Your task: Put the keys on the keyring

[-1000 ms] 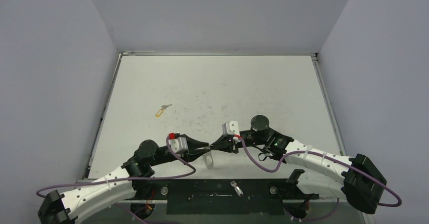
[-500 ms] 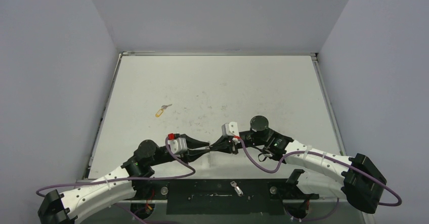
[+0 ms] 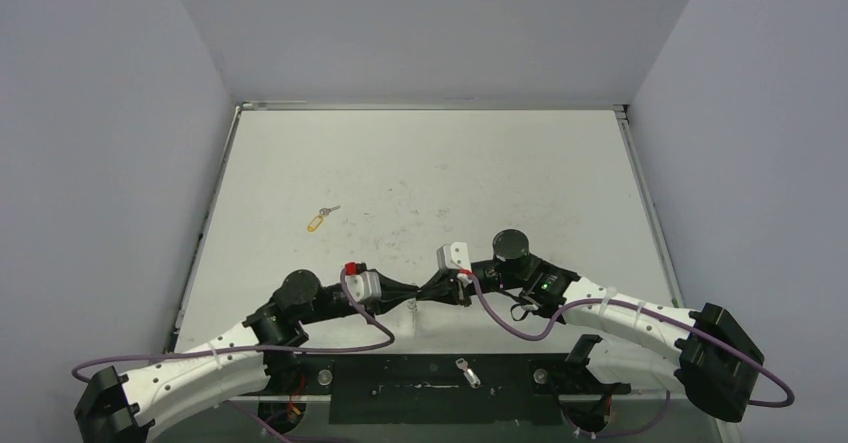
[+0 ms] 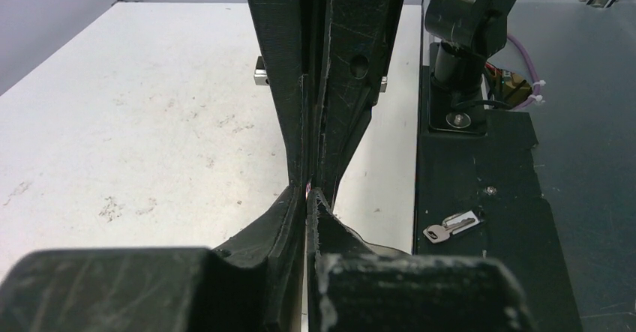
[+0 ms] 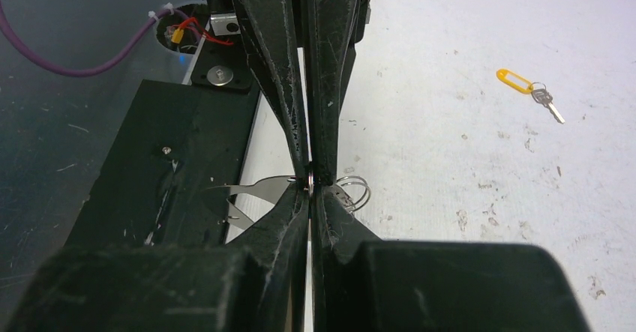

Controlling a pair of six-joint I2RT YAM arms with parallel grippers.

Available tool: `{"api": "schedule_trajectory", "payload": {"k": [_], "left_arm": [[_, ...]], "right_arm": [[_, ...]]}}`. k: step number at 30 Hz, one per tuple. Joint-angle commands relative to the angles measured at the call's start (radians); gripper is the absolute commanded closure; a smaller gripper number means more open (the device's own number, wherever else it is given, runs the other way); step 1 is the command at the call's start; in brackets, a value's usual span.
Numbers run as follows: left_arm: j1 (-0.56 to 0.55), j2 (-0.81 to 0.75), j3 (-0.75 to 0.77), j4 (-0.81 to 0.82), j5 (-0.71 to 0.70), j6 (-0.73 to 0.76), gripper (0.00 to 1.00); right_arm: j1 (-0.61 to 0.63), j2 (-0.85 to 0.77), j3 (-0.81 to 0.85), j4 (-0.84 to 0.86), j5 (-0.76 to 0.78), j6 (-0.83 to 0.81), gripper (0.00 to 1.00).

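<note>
My two grippers meet tip to tip near the table's front edge. The right gripper (image 3: 423, 289) (image 5: 309, 185) is shut on a small ring of the keyring's chain. The left gripper (image 3: 407, 292) (image 4: 309, 191) is shut too, and its tips pinch the same ring from the opposite side. The keyring's flat silver loop (image 5: 255, 192) hangs below the tips over the table edge, with more small rings (image 5: 354, 189) beside it. A key with a yellow tag (image 3: 317, 221) (image 5: 517, 80) lies on the table to the far left. Another silver key (image 3: 465, 370) (image 4: 450, 225) rests on the black base plate.
The black base plate (image 3: 400, 388) runs along the near edge between the arm mounts. Grey walls close in the white table (image 3: 430, 173) on the left, the right and the back.
The left gripper moved right toward the right gripper and its jaws went from slightly open to shut. The keyring's loop now shows less below the tips. The right arm held still.
</note>
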Motion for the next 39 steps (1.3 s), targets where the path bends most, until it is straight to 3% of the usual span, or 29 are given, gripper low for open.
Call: {"api": "schedule_trajectory", "payload": {"k": [1,5,13,16,20,31,39], "left_arm": [[-0.01,0.011,0.063,-0.043,-0.006,0.037,1.0],[-0.012,-0.007,0.094,-0.134,-0.039,0.054,1.0],[-0.011,-0.011,0.179,-0.306,-0.087,0.058,1.0],[-0.011,0.007,0.206,-0.363,-0.09,0.059,1.0],[-0.011,0.044,0.266,-0.473,-0.089,0.071,1.0],[-0.013,0.202,0.462,-0.723,-0.043,0.182,1.0],[-0.016,0.255,0.502,-0.745,-0.016,0.221,1.0]], "right_arm": [[0.012,-0.014,0.03,0.056,-0.017,-0.025,1.0],[0.011,-0.017,0.032,0.045,-0.001,-0.03,0.98],[0.011,-0.058,0.01,0.03,0.144,-0.034,0.5],[0.01,-0.085,-0.01,0.042,0.199,-0.034,0.42],[0.008,-0.103,-0.014,0.043,0.212,-0.036,0.43],[0.008,-0.049,0.0,0.048,0.113,-0.038,0.59],[0.01,-0.002,0.01,0.051,0.1,-0.048,0.84]]}}
